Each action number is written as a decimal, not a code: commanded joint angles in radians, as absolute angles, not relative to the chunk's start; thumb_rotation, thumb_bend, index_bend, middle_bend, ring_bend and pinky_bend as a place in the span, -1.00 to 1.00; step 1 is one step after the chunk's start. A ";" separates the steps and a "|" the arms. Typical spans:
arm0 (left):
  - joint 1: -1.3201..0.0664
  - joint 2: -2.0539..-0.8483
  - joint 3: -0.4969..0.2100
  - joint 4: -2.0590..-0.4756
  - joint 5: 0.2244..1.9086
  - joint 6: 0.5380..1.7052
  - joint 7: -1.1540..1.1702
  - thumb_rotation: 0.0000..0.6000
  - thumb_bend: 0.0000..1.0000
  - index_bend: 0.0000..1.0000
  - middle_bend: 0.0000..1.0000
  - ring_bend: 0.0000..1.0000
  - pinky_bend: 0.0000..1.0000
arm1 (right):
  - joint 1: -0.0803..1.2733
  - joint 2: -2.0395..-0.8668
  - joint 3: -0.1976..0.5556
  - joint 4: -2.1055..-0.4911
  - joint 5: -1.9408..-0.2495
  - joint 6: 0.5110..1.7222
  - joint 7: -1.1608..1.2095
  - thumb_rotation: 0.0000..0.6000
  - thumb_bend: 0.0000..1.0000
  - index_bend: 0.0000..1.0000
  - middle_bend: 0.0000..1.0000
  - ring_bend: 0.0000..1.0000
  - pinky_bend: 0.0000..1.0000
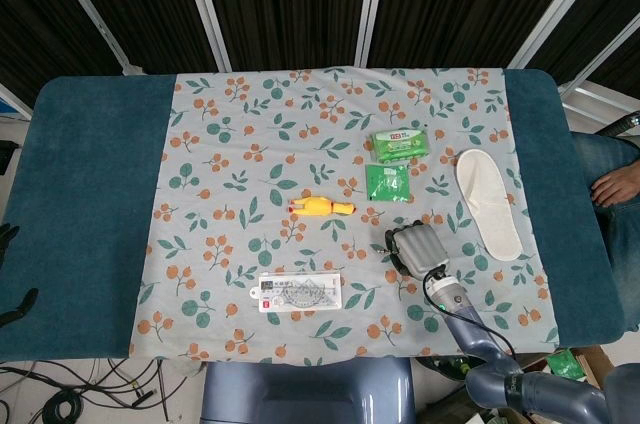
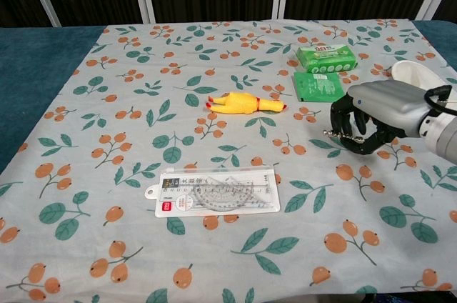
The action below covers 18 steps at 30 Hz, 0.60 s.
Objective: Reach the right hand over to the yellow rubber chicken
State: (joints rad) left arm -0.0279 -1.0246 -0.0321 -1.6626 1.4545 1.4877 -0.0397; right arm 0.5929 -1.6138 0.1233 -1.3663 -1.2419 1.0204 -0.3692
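The yellow rubber chicken (image 1: pixel 320 205) (image 2: pixel 243 103) lies on its side near the middle of the floral cloth, red beak pointing right. My right hand (image 1: pixel 417 245) (image 2: pixel 368 117) hovers low over the cloth to the chicken's right and a little nearer the robot. A clear gap separates them. The silver back of the hand faces up, the dark fingers (image 2: pixel 341 123) are curled under, and a small silver thing is in them. Two dark finger-like shapes (image 1: pixel 8 236) at the left edge of the head view may be my left hand. Their pose cannot be read.
A green wipes packet (image 1: pixel 399 144) and a flat green sachet (image 1: pixel 387 183) lie just beyond the right hand. A white slipper (image 1: pixel 488 201) lies to its right. A packaged ruler set (image 1: pixel 299 293) sits near the front edge. The table's teal cover (image 1: pixel 95 204) flanks the cloth.
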 commanded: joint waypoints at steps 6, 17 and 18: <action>-0.028 -1.024 -0.032 -1.664 1.455 1.487 -0.044 1.00 -0.40 -0.92 -0.93 -0.93 -0.96 | 0.640 -1.486 0.146 -1.481 -1.228 0.976 -0.479 1.00 -0.21 0.12 0.04 0.06 -0.25; -0.027 -1.022 -0.032 -1.666 1.456 1.488 -0.054 1.00 -0.40 -0.92 -0.93 -0.93 -0.96 | 0.767 -1.382 0.227 -1.617 -1.097 0.935 -0.762 1.00 -0.21 0.12 0.04 0.06 -0.24; -0.028 -1.022 -0.032 -1.666 1.456 1.488 -0.055 1.00 -0.40 -0.92 -0.93 -0.93 -0.96 | 0.784 -1.382 0.231 -1.616 -1.083 0.937 -0.802 1.00 -0.21 0.12 0.04 0.06 -0.24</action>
State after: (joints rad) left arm -0.0274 -1.0222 -0.0323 -1.6661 1.4557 1.4879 -0.0549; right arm 0.7400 -1.3971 0.2081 -1.5962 -1.1322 0.9481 -0.7259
